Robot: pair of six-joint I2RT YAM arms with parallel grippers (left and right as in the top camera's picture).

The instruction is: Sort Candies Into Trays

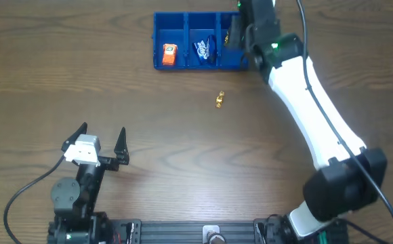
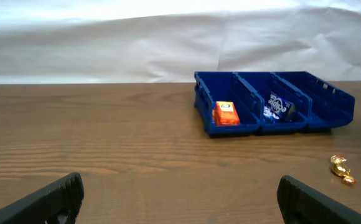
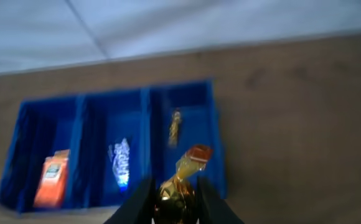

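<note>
**A:** Where does everything stand, from the big things down?

**B:** On the table (image 1: pixel 81 81), the right arm (image 1: pixel 312 95) reaches far up to the blue tray (image 1: pixel 169 30), which has three compartments in a row. The left gripper (image 1: pixel 101 132) hangs low near its own base, well apart from the tray. Its fingers are spread wide and touch nothing.

**A:** And the right gripper (image 3: pixel 173 196)?

**B:** Its fingers are pressed onto a gold candy (image 3: pixel 187 165). The twisted wrapper end sticks out past the fingertips, so the long axis points toward the tray.

**A:** Which compartment is it for?

**B:** I judge the end one on the right arm's side. Another gold sweet (image 3: pixel 175 127) already lies there lengthwise, straight ahead of the fingers. The pinched candy seems to be at this compartment's near wall, but whether it is fully over the compartment I cannot tell.

**A:** And the others?

**B:** An orange candy (image 1: pixel 169 54) is in the far-left compartment and a blue-and-white candy (image 1: pixel 204 49) in the middle one. One loose gold candy (image 1: pixel 220 100) lies on the table near the tray, much nearer to the right gripper.
</note>
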